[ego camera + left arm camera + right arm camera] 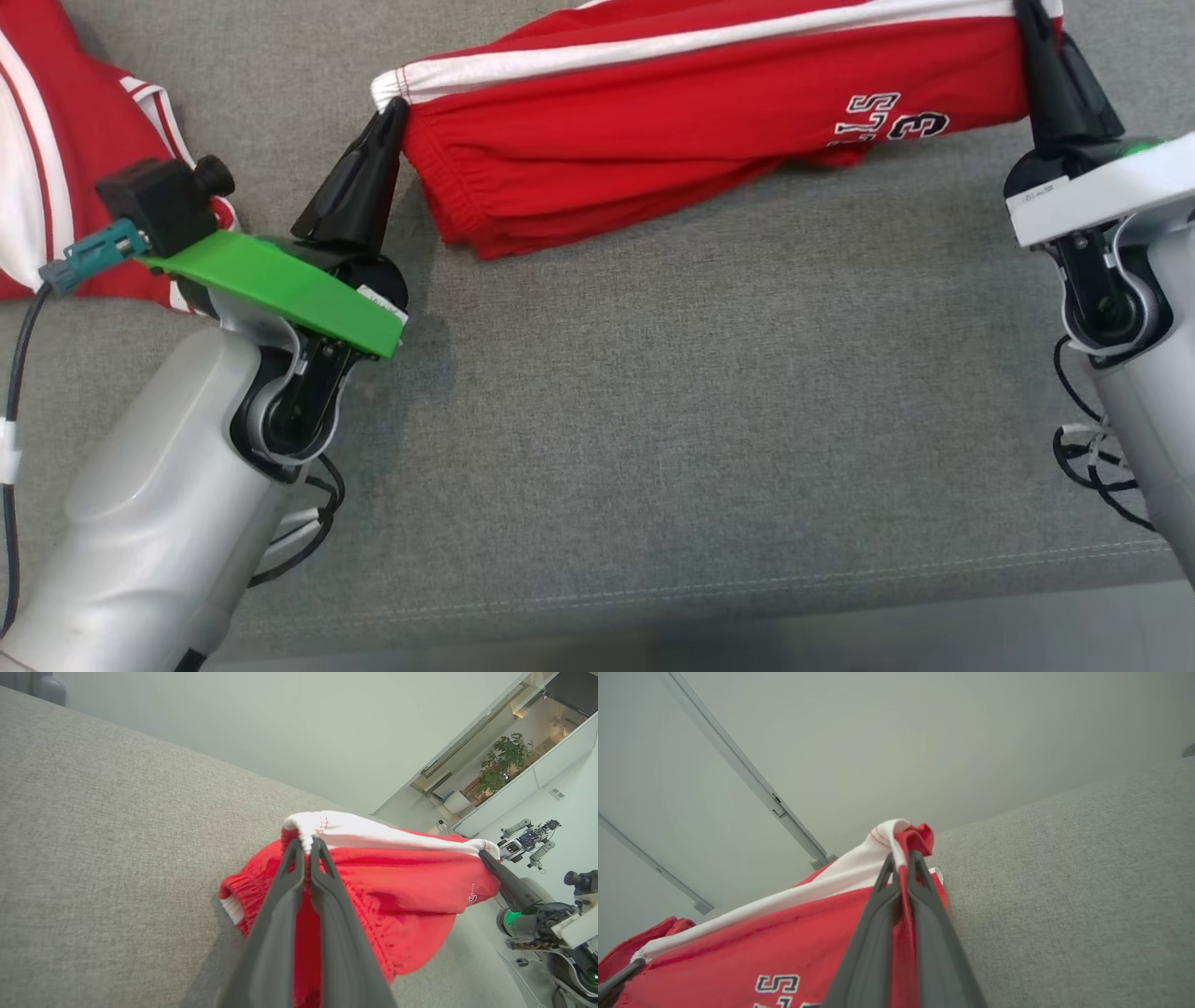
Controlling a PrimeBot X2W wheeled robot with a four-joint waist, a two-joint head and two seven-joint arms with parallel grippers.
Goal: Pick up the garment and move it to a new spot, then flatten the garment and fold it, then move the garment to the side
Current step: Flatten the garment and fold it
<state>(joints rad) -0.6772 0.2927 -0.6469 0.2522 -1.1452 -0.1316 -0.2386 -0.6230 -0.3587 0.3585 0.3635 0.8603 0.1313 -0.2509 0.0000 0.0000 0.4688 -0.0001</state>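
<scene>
Right now my left gripper [394,110] is clenched on the white-trimmed corner at the left end of the red garment [700,121]; my right gripper [1025,14] is pinched shut on the garment's right end, just beyond its printed lettering [887,117]; the garment hangs stretched between them above the grey upholstered surface [653,420], lower edge sagging; whether that edge touches, I cannot tell; a red-and-white garment [56,140] lies beyond the left end.
</scene>
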